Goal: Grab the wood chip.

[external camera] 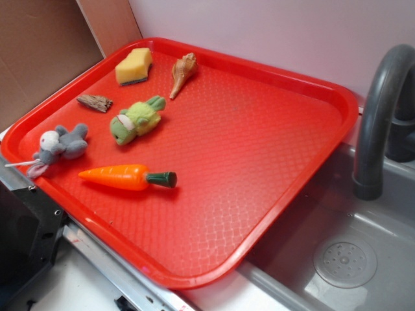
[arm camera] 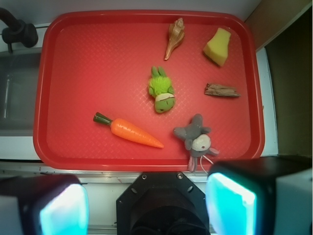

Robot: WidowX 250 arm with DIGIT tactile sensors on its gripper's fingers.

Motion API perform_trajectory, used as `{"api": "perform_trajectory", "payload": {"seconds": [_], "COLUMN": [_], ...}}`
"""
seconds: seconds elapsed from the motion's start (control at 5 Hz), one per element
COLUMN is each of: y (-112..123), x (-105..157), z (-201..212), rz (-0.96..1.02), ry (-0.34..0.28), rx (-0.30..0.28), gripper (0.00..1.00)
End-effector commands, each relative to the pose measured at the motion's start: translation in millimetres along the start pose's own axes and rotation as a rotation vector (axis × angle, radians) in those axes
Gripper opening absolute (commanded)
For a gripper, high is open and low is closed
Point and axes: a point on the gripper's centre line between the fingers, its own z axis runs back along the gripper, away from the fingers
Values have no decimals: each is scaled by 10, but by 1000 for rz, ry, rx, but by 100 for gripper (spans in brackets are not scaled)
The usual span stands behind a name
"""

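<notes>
The wood chip (arm camera: 222,90) lay flat on the red tray (arm camera: 98,63), near the tray's edge. It sat between the yellow sponge (arm camera: 218,46) and the grey mouse toy (arm camera: 194,137), and it touched neither one. The green frog toy (arm camera: 161,89) was near it. The hand (arm camera: 146,208) hung high over the tray's rim. Its two fingers (arm camera: 230,205) were wide apart and held nothing.

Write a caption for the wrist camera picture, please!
Open gripper hovers above a red tray holding the wood chip, shell, sponge, carrot and plush toys.
</notes>
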Motion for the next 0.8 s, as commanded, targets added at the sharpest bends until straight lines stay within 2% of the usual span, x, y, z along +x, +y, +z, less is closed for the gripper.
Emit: {"api": "perform_trajectory", "payload": {"seconds": [0.0, 0.2, 0.4, 0.6], "y": [0, 185, 351, 581], "x": [0, 360, 532, 676], "z": [0, -154, -248, -371], "rz": [0, 124, 278, 462], "ry": [0, -22, -112, -132], "rx": [0, 0, 20, 42], "gripper": [100, 100, 100, 100]}}
